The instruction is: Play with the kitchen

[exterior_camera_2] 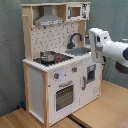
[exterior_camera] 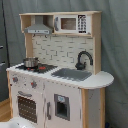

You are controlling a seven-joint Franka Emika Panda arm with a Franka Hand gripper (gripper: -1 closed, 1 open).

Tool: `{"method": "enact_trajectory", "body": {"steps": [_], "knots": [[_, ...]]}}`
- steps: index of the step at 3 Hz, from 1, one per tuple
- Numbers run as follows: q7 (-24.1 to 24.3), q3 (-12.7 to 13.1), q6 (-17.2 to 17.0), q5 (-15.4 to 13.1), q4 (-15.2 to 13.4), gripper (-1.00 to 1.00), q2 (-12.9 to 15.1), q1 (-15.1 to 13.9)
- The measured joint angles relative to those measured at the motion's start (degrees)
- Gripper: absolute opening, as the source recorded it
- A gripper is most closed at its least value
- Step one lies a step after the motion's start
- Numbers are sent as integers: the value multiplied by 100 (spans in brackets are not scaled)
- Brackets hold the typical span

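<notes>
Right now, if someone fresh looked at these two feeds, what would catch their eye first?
The tall white and wood toy kitchen fills the middle of both exterior views, with a small metal pot on its red-ringed hob and a black faucet curving over the grey sink. In the second exterior view, the bulky white robot arm reaches in from the second exterior view's right, beside the sink end.

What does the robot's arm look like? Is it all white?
Mostly white. In the second exterior view the Franka arm is a thick, rounded white tube with smooth, bulgy joints, a bit like a bent pipe. A dark section shows at the picture's right edge, and a dark part hangs below the white end near the white and light-wood toy kitchen. No cables or markings can be made out.
</notes>
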Motion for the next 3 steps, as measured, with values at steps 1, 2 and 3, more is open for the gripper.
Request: {"method": "enact_trajectory", "body": {"steps": [1,2,3], "knots": [[-241,-143,-74,489,50,100,190,-46],[-516,-172,-62,712,226,100,584,-252],[-965,-198,-67,836,474,100,1033,-484]]}}
